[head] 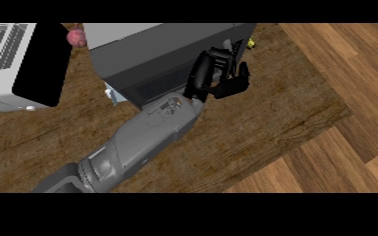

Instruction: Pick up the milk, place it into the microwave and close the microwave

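Our left hand (221,77) lies against the dark front of the microwave (148,50), at its right end, and we cannot tell whether it is open or closed, nor whether it holds anything. Its grey forearm (148,135) runs back to the view's lower left across the wooden counter (251,125). We cannot make out the milk anywhere. A small pale object (112,94) peeks out at the microwave's lower left corner, too hidden to identify. Further left sits a white appliance (15,55) with a black panel, a pink object (76,36) between it and the microwave.
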